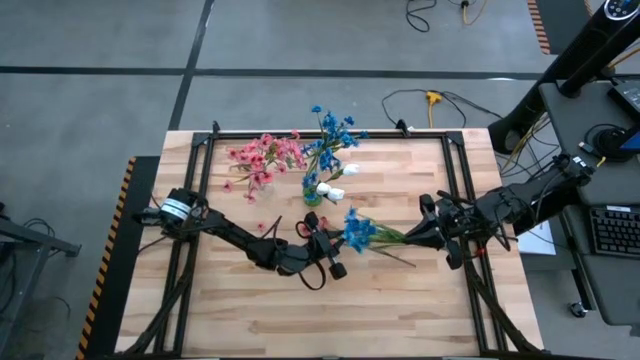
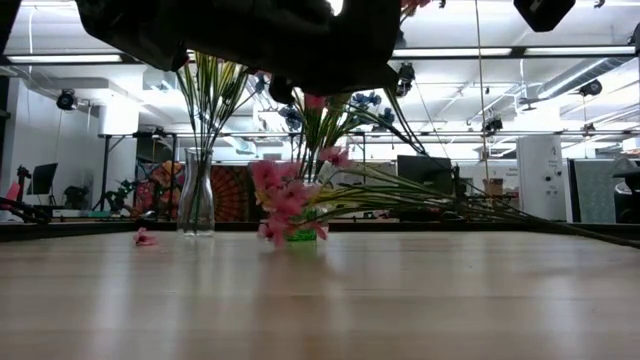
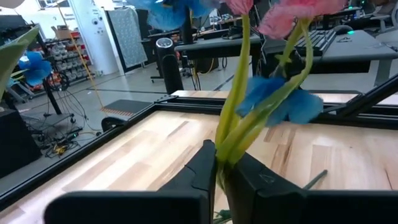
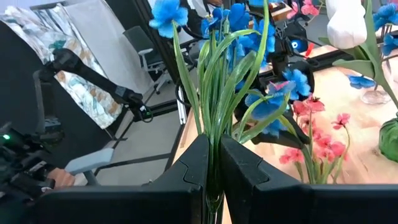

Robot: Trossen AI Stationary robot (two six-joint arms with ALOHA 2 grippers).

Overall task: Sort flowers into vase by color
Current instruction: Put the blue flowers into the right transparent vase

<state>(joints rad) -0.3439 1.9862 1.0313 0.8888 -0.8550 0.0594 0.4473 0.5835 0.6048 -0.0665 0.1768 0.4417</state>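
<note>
- My left gripper (image 3: 219, 175) is pressed together on thin green stems (image 3: 233, 118), pinching them low down, just under a blue blossom (image 3: 280, 102) and some pink ones (image 3: 292, 15).
- From above, that gripper (image 1: 322, 243) sits near the middle of the wooden table (image 1: 250, 310), right beside the blue heads of the loose bunch (image 1: 358, 232).
- My right gripper (image 4: 211, 168) is clamped on the stem end of the same blue bunch (image 4: 239, 37); from above it (image 1: 438, 232) is near the table's right side, so the bunch lies stretched between my two grippers.
- Farther back stands a clear glass vase (image 1: 259, 182) with pink flowers (image 1: 262, 153), and just beside it a small green pot (image 1: 313, 195) with blue flowers (image 1: 332, 128) and white buds (image 1: 335, 192). A stray pink blossom (image 2: 146, 238) lies on the table near the vase.
- I judge these sprigs very light, with springy wire-like stems that bend under their own heads, as the curve at my left fingers suggests.
- The blossoms look soft and easy to crush or snag, so the bare stem is the place to hold, low enough to steer the end into a narrow neck.
- Thin stems may slip or twist in a flat pinch, and pink mixed with blue in my left grip risks dragging the wrong colour along.
</note>
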